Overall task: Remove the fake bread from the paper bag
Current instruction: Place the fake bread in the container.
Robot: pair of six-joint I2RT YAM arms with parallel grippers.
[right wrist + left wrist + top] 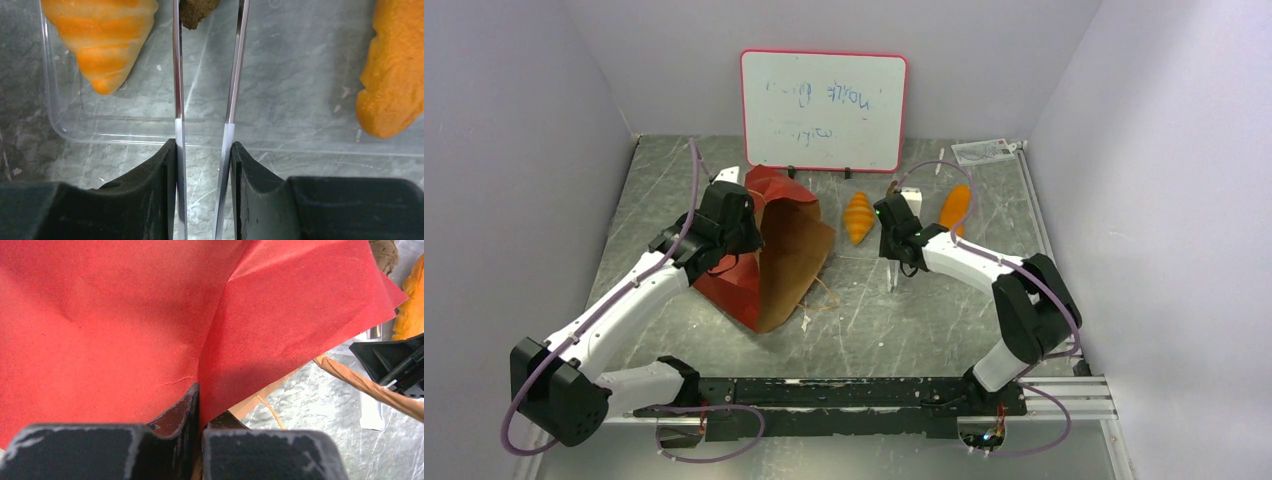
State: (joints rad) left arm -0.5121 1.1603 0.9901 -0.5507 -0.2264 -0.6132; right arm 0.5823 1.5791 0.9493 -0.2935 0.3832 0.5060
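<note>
The paper bag (769, 255) lies on its side left of centre, its brown mouth facing the near right. My left gripper (724, 225) is shut on a fold of its raised upper rim; the fingertips meet at the crease (200, 390). An orange ridged croissant (858, 218) and a long orange loaf (954, 208) lie outside the bag on a clear tray (150, 137). My right gripper (204, 150) is shut on metal tongs (177, 75). A dark brown piece (197, 12) sits between the tong tips at the frame's top edge.
A whiteboard (824, 110) stands at the back. A flat packet (984, 150) lies at the back right corner. The bag's tan cord handle (370, 387) trails on the table by its mouth. Grey walls enclose the table on three sides.
</note>
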